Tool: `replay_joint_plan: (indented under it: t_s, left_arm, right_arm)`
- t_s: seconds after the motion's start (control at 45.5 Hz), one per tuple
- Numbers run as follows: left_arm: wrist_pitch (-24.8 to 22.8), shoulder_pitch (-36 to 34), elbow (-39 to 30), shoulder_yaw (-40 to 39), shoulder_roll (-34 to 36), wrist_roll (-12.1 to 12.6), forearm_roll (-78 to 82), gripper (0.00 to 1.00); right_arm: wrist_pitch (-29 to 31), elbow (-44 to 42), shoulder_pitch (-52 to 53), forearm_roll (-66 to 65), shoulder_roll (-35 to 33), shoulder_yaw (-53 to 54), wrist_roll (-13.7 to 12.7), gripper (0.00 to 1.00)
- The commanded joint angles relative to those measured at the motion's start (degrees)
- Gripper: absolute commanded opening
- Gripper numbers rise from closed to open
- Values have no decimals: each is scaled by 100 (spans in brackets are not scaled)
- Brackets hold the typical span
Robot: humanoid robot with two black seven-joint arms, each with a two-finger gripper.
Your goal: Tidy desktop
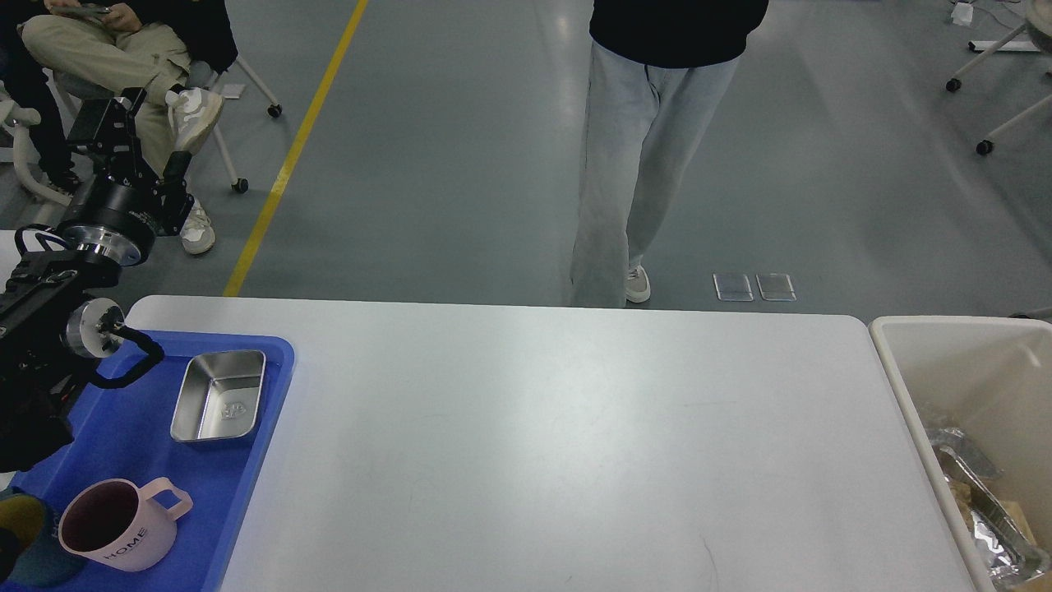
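The desktop (559, 444) is a wide white tabletop with rounded corners; its middle is bare. My left gripper (136, 144) is raised above the table's far left corner, over the floor beyond the blue tray (123, 411). Its two fingers stand apart with nothing between them. On the tray are a shallow steel container (218, 397), a pink mug marked HOME (115, 526) and a dark teal cup (20, 534) at the left edge. My right gripper is out of view.
A cream-white bin (892, 362) stands at the right end, with crumpled foil and brown paper (986, 518) low inside. A person (633, 164) stands just beyond the table's far edge. Another person sits on a chair (107, 41) at the far left.
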Motion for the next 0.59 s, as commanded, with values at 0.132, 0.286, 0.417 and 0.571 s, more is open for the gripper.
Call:
replay_joint_plan:
  t_s: [0.132,0.286,0.417,0.571]
  left_arm:
    - [141,0,8,-80,-17,52,0,96]
    - [159,0,0,-185,-105,-70,0,96]
    - [88,0,0,-598,-263,-194,0,96]
    - [27,61,0,-1099,-439,-202,-70,96]
  right_arm:
    - [8,0,-6,-61,26,394,8,100]
    - [8,-35,257,-228,62,676,35,100]
    - [-10,-587,1118,-299,491,965,26,100]
    - [17,-1879,1707,-299,1624,1659,0,100]
